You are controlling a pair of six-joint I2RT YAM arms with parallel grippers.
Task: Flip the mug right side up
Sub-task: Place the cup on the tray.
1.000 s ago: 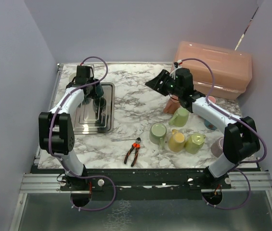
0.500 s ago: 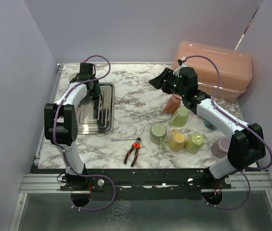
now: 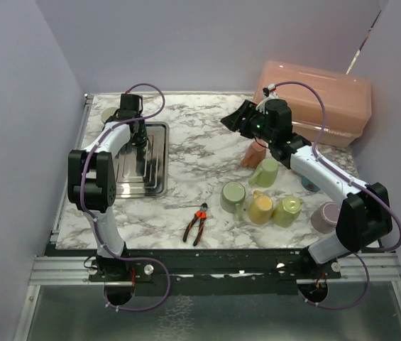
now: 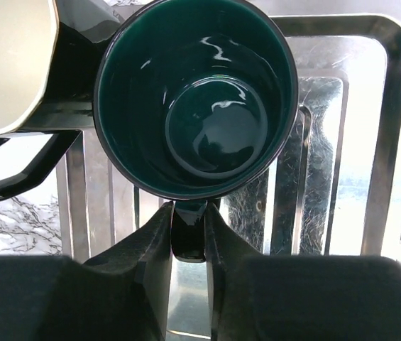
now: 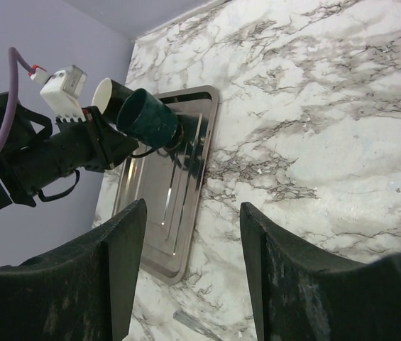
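Note:
A dark green mug (image 4: 196, 99) stands opening-up over the steel tray (image 4: 392, 142), its glossy inside facing the left wrist camera. My left gripper (image 4: 188, 213) is shut on the mug's handle, one finger on each side. From above, the left gripper (image 3: 138, 133) is at the tray's (image 3: 159, 177) far end. The right wrist view shows the mug (image 5: 149, 117) held by the left arm above the tray (image 5: 186, 206); whether it touches the tray I cannot tell. My right gripper (image 5: 193, 213) hangs open and empty over the marble, also seen from above as the right gripper (image 3: 237, 118).
A black mug (image 4: 8, 64) with a cream-white inside sits right beside the green one. Several mugs cluster on the right: green (image 3: 233, 196), yellow (image 3: 260, 207), an upside-down green one (image 3: 265, 172). Red pliers (image 3: 196, 224) lie near the front. A pink box (image 3: 321, 99) is back right.
The left arm has shifted toward the tray's far end with the mug. The right arm has risen slightly and then held still.

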